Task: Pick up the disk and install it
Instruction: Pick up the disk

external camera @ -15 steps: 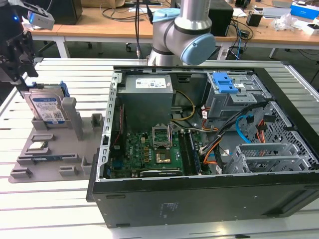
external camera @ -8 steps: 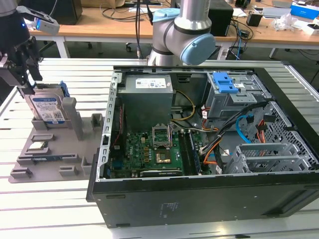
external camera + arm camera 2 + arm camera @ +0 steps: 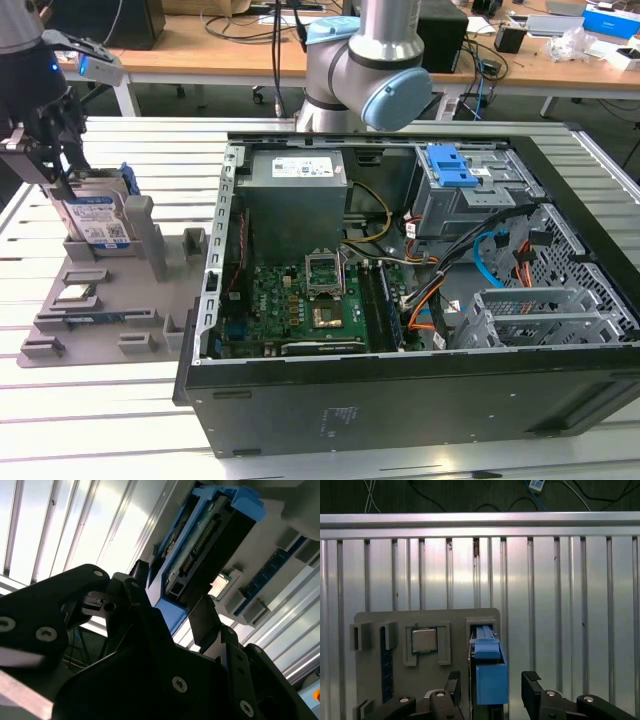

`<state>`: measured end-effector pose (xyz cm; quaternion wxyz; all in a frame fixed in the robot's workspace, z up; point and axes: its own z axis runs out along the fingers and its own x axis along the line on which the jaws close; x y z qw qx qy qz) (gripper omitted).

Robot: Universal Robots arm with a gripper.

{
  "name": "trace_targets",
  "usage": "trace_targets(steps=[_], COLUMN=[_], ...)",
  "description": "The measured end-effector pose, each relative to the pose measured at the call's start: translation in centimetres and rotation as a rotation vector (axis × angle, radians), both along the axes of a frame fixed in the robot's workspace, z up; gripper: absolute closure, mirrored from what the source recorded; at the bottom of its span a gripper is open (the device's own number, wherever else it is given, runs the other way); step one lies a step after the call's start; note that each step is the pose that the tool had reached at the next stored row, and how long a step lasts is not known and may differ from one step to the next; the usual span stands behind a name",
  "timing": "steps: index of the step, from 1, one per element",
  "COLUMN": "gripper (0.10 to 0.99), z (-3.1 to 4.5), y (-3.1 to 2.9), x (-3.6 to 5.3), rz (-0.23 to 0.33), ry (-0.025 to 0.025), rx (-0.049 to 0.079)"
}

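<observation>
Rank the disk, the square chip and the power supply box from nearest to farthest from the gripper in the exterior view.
1. disk, directly under the gripper.
2. chip, on the grey holder.
3. power supply box, inside the computer case.

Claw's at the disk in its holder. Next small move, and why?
Probably close the claw: in the first wrist view its fingers stand open on either side of the disk, gaps on both sides, disk upright in the grey tray.

claw [image 3: 491, 692] straddles disk [image 3: 490, 680], gaps both sides | grey holder [image 3: 375, 621] slot walls close beside disk
</observation>
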<state>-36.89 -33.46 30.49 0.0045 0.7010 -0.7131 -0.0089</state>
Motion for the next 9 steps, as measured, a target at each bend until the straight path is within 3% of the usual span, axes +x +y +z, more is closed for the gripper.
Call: trace_targets(steps=[9], gripper=[0.486], z=[-1.33], y=[0.0], x=[0.0], rz=[0.0], ry=[0.0002], rx=[0.0])
